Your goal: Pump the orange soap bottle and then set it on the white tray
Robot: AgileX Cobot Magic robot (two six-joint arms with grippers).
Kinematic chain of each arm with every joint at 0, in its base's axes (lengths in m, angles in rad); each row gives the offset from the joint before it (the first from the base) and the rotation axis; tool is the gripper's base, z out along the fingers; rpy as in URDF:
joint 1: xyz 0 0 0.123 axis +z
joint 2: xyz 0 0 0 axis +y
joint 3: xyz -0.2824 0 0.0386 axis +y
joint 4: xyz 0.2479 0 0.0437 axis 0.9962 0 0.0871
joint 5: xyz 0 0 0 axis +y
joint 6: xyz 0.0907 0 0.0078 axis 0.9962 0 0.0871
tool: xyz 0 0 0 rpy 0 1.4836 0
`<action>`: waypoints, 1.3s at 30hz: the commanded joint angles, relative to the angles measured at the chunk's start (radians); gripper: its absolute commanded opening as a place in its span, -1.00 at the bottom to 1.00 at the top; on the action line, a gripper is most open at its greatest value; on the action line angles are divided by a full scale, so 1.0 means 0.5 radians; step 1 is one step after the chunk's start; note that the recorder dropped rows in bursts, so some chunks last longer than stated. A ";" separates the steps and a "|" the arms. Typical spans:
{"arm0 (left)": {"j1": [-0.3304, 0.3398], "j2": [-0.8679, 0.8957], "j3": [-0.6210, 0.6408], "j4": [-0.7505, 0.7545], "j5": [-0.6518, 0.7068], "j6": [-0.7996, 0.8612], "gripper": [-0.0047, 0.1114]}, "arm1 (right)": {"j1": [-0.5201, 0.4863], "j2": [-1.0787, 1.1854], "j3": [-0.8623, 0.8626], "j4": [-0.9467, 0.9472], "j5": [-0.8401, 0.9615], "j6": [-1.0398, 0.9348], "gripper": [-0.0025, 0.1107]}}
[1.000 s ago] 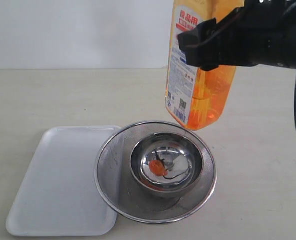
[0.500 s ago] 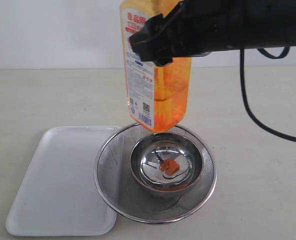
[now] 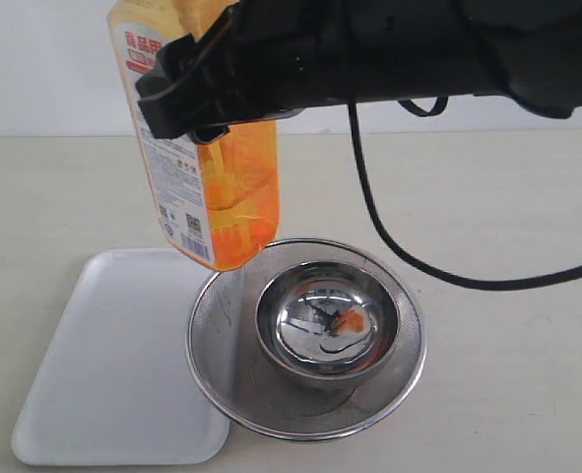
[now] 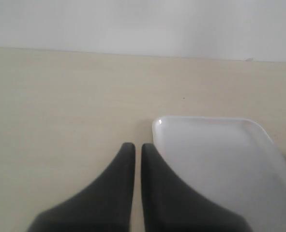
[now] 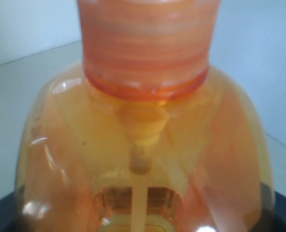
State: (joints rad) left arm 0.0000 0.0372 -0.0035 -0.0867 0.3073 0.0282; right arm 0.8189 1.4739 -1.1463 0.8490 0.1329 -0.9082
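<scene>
The orange soap bottle hangs tilted in the air, its base over the strainer's left rim beside the white tray. My right gripper is shut on the bottle's upper body, reaching in from the right. The pump head is cut off at the top of the exterior view. The right wrist view is filled by the bottle's shoulders and orange collar. My left gripper is shut on nothing, low over the table by a corner of the white tray. It does not show in the exterior view.
A round steel mesh strainer sits right of the tray, touching its edge, with an empty steel bowl inside that reflects the orange bottle. A black cable droops from the right arm above the table behind the strainer.
The right arm has carried the bottle leftward, from above the strainer's far right side to over its left rim beside the tray. The bottle stays lifted and tilted.
</scene>
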 commanded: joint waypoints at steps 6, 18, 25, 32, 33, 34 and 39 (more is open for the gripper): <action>-0.003 -0.003 0.007 0.000 -0.017 -0.018 -0.84 | 0.095 0.129 -0.179 0.023 -0.152 -0.002 -0.96; -0.003 -0.003 0.007 0.004 -0.017 -0.018 -0.84 | 0.224 0.308 -0.387 0.023 -0.181 0.014 -0.96; -0.003 -0.003 0.007 0.004 -0.013 -0.018 -0.84 | 0.323 0.458 -0.526 0.023 -0.211 0.024 -0.96; -0.003 -0.003 0.007 0.004 -0.017 -0.018 -0.84 | 0.337 0.574 -0.568 0.023 -0.347 0.081 -0.96; -0.003 -0.003 0.007 0.004 -0.017 -0.018 -0.84 | 0.337 0.589 -0.568 0.023 -0.363 0.087 -0.96; -0.003 -0.003 0.007 0.004 -0.017 -0.018 -0.84 | 0.337 0.598 -0.568 0.023 -0.383 0.103 -0.96; -0.003 -0.003 0.007 0.004 -0.017 -0.018 -0.84 | 0.341 0.630 -0.568 0.030 -0.473 0.201 -0.96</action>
State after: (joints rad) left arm 0.0000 0.0372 -0.0035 -0.0867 0.3073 0.0282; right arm 0.9870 1.8047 -1.4071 0.8574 -0.0304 -0.8249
